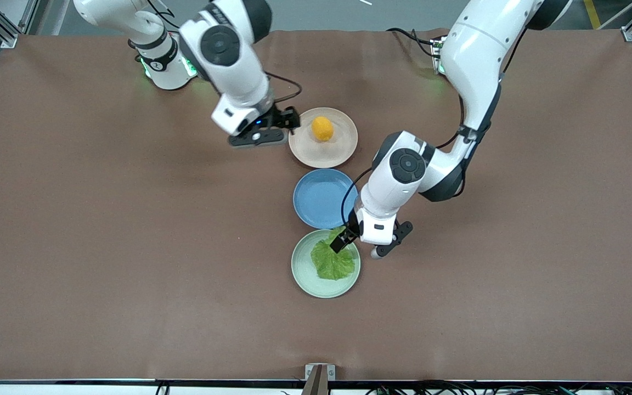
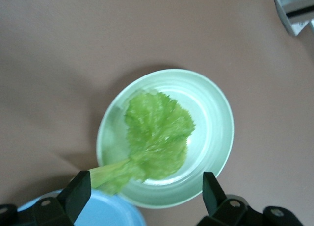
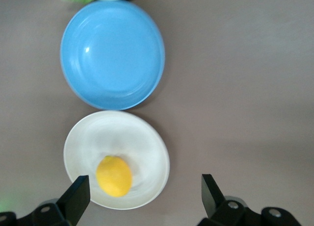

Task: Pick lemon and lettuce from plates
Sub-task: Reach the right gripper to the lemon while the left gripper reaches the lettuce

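Note:
The lemon (image 1: 322, 128) lies on the beige-pink plate (image 1: 343, 151). The lettuce (image 1: 333, 259) lies on the mint green plate (image 1: 305, 274), its stem pointing toward the blue plate. My left gripper (image 1: 364, 245) is open and empty over the mint plate's rim at the stem end. In the left wrist view (image 2: 145, 192) its fingers straddle the stem and rim, the lettuce (image 2: 157, 135) on the plate (image 2: 216, 113) below. My right gripper (image 1: 275, 129) is open and empty over the beige plate's edge toward the right arm's end. In the right wrist view (image 3: 144, 195) the lemon (image 3: 114, 175) sits by one finger on the plate (image 3: 147, 142).
An empty blue plate (image 1: 324, 197) lies between the two task plates, touching or almost touching the mint one; it also shows in the right wrist view (image 3: 113, 54) and the left wrist view (image 2: 98, 213). Brown table cover all around.

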Tool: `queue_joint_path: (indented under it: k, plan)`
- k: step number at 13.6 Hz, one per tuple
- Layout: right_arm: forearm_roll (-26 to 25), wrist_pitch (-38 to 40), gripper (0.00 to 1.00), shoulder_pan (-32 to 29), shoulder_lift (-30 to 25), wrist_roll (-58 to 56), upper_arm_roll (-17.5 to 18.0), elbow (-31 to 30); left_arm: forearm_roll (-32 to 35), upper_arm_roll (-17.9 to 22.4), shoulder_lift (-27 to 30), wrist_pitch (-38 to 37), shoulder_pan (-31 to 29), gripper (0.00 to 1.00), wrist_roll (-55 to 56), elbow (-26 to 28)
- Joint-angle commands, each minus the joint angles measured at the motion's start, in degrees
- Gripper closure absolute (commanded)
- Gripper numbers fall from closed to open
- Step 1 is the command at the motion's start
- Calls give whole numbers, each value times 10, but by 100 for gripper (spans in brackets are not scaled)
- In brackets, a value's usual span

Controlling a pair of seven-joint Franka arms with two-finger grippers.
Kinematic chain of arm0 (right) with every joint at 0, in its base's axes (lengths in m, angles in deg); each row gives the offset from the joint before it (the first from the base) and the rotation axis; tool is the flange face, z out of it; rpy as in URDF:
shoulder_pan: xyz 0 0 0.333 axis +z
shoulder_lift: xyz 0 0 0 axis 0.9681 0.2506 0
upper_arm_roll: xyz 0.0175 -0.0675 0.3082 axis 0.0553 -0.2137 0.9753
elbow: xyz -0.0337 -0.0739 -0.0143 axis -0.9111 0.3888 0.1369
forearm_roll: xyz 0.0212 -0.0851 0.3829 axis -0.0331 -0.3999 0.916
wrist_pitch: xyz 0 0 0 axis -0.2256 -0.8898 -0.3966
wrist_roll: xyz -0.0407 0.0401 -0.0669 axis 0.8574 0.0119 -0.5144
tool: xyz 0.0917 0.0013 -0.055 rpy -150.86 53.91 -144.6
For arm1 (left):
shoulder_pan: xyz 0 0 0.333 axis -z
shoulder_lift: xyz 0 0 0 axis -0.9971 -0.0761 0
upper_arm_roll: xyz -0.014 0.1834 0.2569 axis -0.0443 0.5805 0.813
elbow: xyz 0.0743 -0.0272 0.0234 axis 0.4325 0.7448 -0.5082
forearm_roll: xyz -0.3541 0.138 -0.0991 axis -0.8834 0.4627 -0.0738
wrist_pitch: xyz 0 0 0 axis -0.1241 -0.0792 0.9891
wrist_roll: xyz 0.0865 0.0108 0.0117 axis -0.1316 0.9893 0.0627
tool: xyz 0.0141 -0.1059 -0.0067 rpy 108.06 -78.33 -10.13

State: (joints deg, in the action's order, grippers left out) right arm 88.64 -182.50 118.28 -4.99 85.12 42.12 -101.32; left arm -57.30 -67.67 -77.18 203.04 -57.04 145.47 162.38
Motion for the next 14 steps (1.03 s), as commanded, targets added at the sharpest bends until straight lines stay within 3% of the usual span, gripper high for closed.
queue_joint_path:
  k: [1,5,14]
  plan:
    - [-5,-70,0,73,51,46,-10,-9,4,12,-28,26,13,0,31,-25]
    - [-17,-131,0,126,115,55,-10,-8,13,20,-61,49,24,0,31,-31]
    - [-92,-135,0,160,141,72,-13,-23,15,37,-90,96,38,7,29,-44]
